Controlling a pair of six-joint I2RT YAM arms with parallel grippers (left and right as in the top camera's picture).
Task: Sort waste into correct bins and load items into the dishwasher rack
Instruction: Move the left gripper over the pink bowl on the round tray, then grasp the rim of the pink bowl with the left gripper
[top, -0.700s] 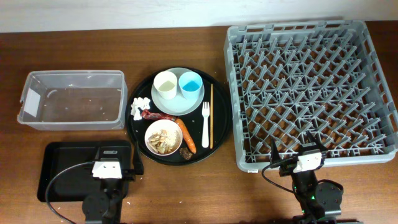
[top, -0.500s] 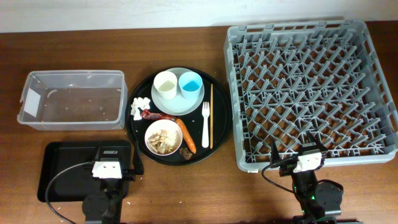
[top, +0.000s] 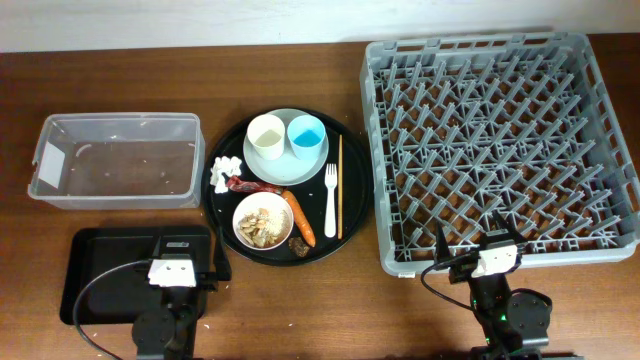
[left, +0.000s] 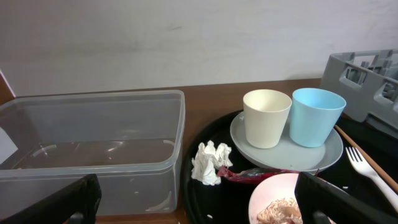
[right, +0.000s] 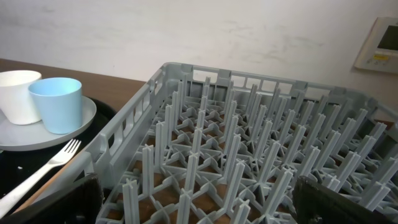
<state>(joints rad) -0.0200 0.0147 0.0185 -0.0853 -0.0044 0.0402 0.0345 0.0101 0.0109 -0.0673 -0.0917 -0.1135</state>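
Surveying the scene, neither arm holds anything. The left gripper (left: 199, 210) and right gripper (right: 199, 208) both show their jaws spread wide at the bottom corners of the wrist views.

All waste and dishes sit on the big round black tray (top: 355, 215) at centre frame.
- **Waste:** The crumpled white tissue bits (left: 210, 162) and red crinkly wrapper (left: 249, 175) look light and soft, so a pinch from above should do. The orange carrot (top: 300, 218) looks stiff, possibly slick, and is best gripped mid-length.
- **Dishes:** The cream cup (left: 267, 117) and light blue cup (left: 317, 115) stand touching on the pale round plate (left: 280, 154), so take each by the rim. They must go before the plate.
- **Obstruction:** The white-pinkish bowl (top: 264, 220) holds pale grainy scraps and crowds the carrot.

The clear rectangular plastic tub (top: 120, 119) lies left. The shallow black rectangular tray (top: 100, 265) is at lower left. The large grey pegged rack (top: 470, 47) fills the right.
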